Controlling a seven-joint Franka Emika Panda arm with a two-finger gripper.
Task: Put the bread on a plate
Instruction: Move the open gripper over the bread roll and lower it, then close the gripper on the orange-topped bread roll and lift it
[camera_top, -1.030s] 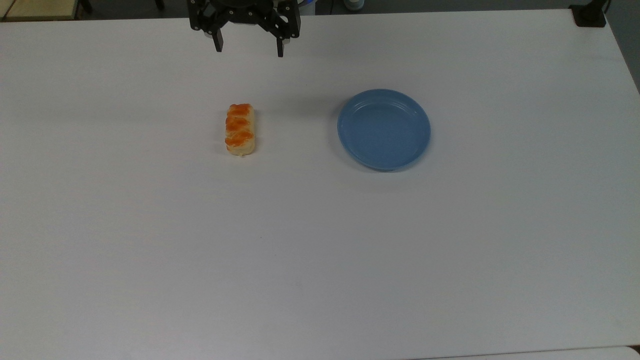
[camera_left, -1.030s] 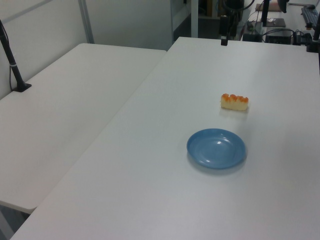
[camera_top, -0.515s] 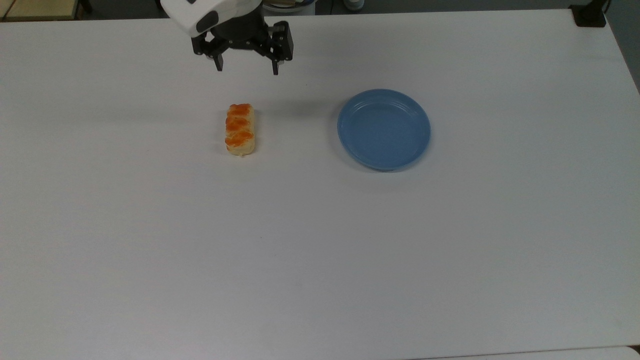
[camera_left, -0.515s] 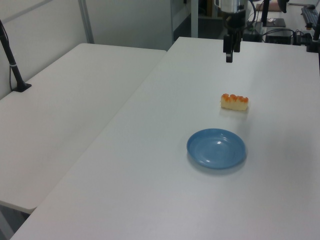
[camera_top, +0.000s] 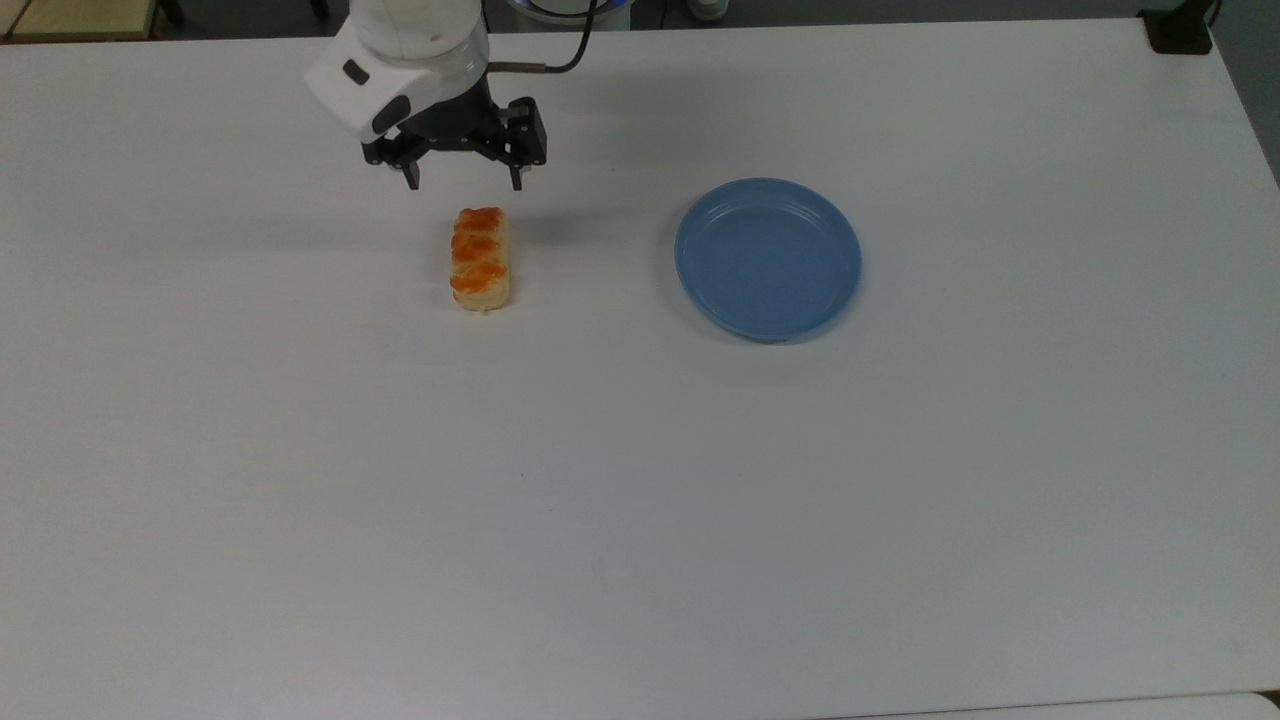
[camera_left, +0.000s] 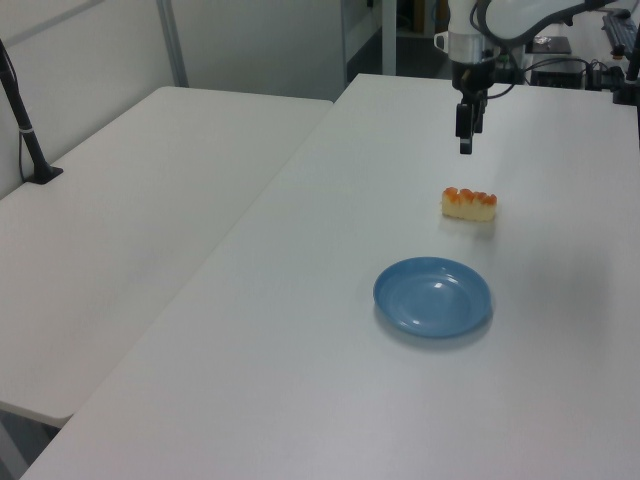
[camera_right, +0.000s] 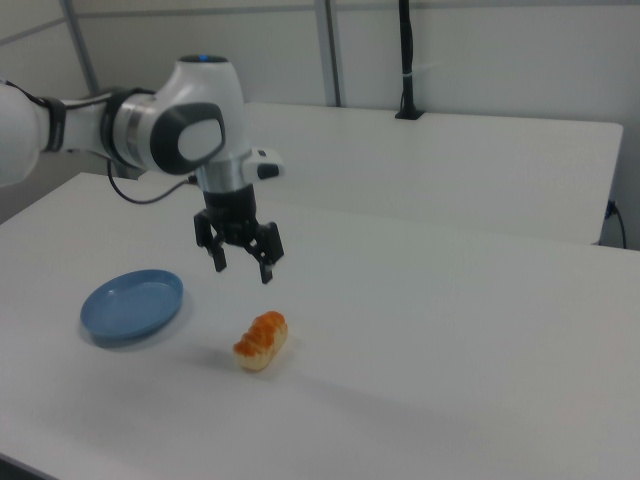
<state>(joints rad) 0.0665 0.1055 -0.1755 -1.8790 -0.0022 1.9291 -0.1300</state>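
The bread (camera_top: 480, 259) is a small pale-tan loaf with orange-brown bumps, lying flat on the white table (camera_top: 640, 480); it also shows at bread (camera_left: 469, 204) and bread (camera_right: 261, 340). The blue round plate (camera_top: 767, 258) sits bare to the top view's right of the bread, also plate (camera_left: 433, 297) and plate (camera_right: 132, 305). My gripper (camera_top: 464, 181) hangs open above the table, just beyond the bread's far end in the top view. In the right view the gripper (camera_right: 241, 269) is clearly above the loaf, with nothing between its fingers. The gripper (camera_left: 465, 148) points straight down.
A second white table (camera_left: 120, 230) adjoins on the left view's left, with a black post (camera_left: 25, 130) clamped on it. A black clamp (camera_top: 1180, 30) sits at the top view's far right corner. Wide bare tabletop surrounds bread and plate.
The gripper has come from the table's far edge toward the bread and lower, staying open. Bread and plate have not moved.
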